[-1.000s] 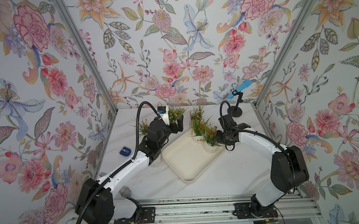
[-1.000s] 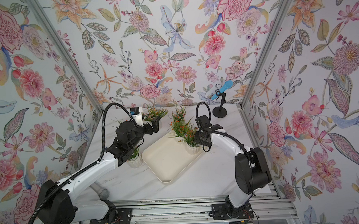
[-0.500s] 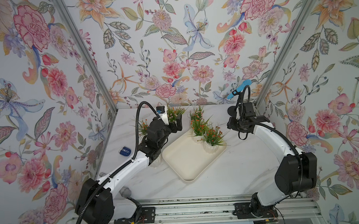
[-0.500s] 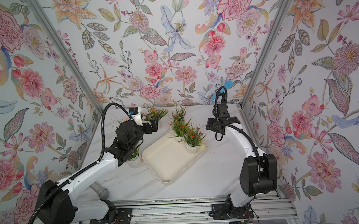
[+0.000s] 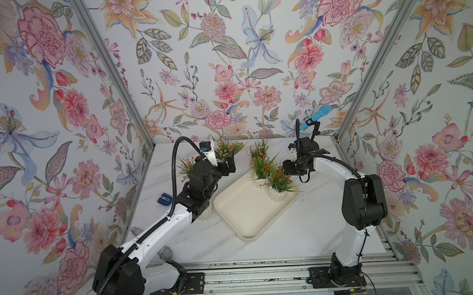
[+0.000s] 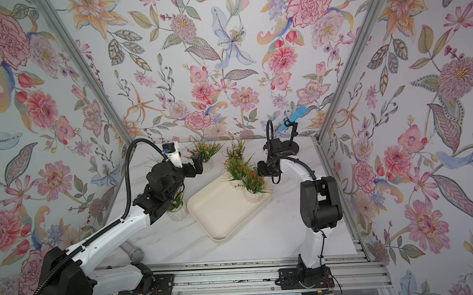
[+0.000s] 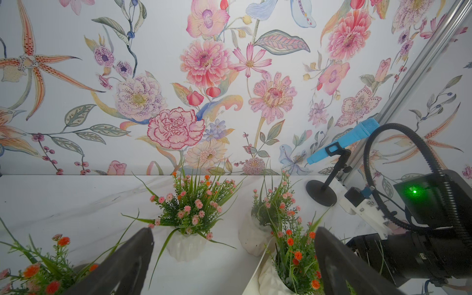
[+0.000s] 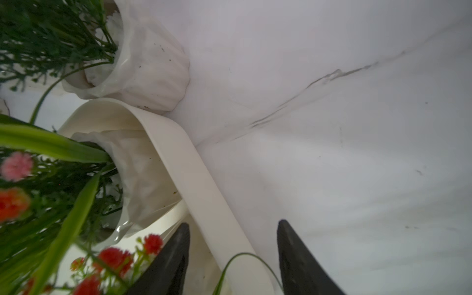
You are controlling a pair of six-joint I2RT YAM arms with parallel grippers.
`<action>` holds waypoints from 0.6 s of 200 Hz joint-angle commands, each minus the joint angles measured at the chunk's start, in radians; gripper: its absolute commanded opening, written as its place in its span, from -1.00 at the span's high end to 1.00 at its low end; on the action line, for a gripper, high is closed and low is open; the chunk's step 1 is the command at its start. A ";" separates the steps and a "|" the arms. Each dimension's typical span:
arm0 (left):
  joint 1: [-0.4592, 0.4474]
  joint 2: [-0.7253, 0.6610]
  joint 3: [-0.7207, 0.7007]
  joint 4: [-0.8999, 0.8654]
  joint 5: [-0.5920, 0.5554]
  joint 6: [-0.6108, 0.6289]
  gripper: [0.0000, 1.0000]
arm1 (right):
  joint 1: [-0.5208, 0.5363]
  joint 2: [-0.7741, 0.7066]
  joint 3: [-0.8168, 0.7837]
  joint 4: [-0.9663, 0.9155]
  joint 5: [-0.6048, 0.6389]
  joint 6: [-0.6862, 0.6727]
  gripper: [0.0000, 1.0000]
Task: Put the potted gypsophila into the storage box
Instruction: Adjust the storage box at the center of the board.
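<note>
Beyond the storage box (image 5: 249, 216), the left pincer (image 7: 233, 231) gapes wide but idle, high above the table; the right pincer (image 8: 233, 223), at the box's rim, seems parted and empty.

The storage box (image 5: 249, 216) looks like matt cream plastic, smooth and without shine. The potted gypsophila (image 8: 143, 63) in it and just beside it have white ribbed pots, slightly glossy, and plastic-looking sprigs. Under the box, the table (image 5: 302, 227) is smooth and marble-patterned. Behind the box, the wall (image 5: 226, 58) carries printed floral paper between metal posts (image 5: 115, 76).
</note>
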State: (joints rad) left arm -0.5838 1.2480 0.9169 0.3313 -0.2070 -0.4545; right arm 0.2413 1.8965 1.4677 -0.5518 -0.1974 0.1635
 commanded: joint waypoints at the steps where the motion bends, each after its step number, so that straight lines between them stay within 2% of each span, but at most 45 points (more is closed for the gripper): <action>1: -0.014 -0.022 -0.019 -0.013 -0.036 -0.010 -1.00 | 0.028 0.032 0.039 0.001 -0.022 -0.078 -0.09; 61: -0.025 -0.007 -0.014 -0.012 -0.053 -0.017 -0.99 | 0.062 0.127 0.099 -0.056 0.062 -0.095 0.04; 94: -0.028 -0.002 -0.013 -0.012 -0.059 -0.022 -0.99 | 0.045 0.118 0.082 -0.063 0.082 -0.075 0.23; 120: -0.029 0.003 -0.015 -0.013 -0.061 -0.024 -0.99 | 0.028 0.080 0.027 -0.064 0.123 -0.077 0.49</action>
State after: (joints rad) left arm -0.6025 1.2472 0.9138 0.3264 -0.2443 -0.4644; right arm 0.2913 2.0136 1.5414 -0.5785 -0.1459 0.0944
